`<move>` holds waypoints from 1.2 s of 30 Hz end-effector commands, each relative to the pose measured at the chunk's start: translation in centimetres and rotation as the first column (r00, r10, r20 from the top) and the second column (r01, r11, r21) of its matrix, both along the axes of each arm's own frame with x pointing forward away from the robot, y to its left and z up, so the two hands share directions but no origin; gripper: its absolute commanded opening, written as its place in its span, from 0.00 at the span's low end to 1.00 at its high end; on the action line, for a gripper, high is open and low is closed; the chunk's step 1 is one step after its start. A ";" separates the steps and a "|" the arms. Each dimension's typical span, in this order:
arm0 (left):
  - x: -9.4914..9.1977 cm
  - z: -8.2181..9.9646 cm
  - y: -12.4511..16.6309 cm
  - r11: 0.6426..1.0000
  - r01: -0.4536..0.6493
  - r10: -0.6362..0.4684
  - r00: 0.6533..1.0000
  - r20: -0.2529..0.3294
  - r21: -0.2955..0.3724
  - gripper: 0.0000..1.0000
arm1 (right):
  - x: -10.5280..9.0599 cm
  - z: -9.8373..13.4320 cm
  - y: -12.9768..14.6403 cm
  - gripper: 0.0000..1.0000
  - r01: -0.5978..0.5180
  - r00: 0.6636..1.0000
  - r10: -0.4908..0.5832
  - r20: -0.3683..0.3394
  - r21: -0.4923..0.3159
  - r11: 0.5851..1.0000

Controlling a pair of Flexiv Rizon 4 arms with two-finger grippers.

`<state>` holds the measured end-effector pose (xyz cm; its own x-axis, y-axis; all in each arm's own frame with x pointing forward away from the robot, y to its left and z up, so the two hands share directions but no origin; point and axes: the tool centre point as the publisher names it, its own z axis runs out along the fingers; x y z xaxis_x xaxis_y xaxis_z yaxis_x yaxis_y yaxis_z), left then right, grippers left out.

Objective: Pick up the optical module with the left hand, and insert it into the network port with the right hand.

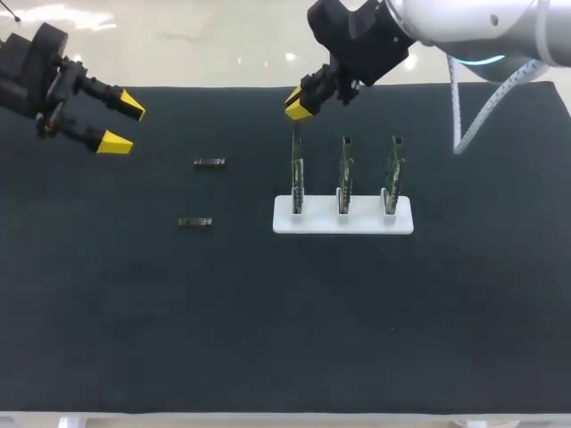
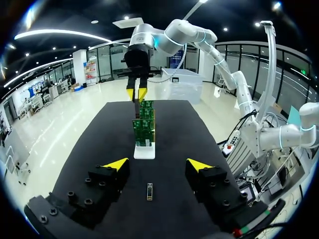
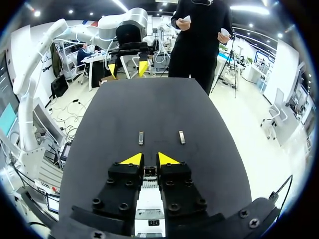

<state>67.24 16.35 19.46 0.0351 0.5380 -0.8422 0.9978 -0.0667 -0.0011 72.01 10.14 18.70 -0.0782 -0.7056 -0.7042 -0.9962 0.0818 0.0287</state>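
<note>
My left pincer (image 1: pixel 123 123) — spread apart, empty — hovers far from the work; I should drop square across one module's (image 1: pixel 210 162) long sides. State of my right pincer (image 1: pixel 297 103), over the end board (image 1: pixel 296 169): nearly closed, holding something. Count on the table (image 1: pixel 134 312) — one white stand (image 1: pixel 357 221), three boards (image 1: pixel 344 174), two modules lying flat.

The table (image 1: pixel 268 339) is black, the stand (image 1: pixel 343 223) white, its boards (image 1: pixel 344 174) green, the left gripper (image 1: pixel 123 123) black with yellow tips.
</note>
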 end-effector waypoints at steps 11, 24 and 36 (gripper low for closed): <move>-0.1 0.0 -0.1 1.000 -0.003 0.002 1.000 0.001 0.002 1.00 | 0.4 -0.6 -0.1 0.00 -0.006 1.000 0.006 -0.002 0.011 1.000; -0.1 0.0 -0.1 1.000 -0.003 0.002 1.000 0.001 0.002 1.00 | 0.6 -0.9 0.2 0.00 -0.010 1.000 0.010 -0.006 0.025 1.000; -0.1 0.0 -0.1 1.000 -0.003 0.002 1.000 0.001 0.002 1.00 | 0.5 0.4 0.4 1.00 0.017 1.000 -0.017 -0.013 0.019 1.000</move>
<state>67.24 16.35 19.46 0.0351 0.5380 -0.8422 0.9978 -0.0666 -0.0010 72.50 10.61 18.87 -0.0980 -0.6881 -0.7190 -0.9944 0.0969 0.0427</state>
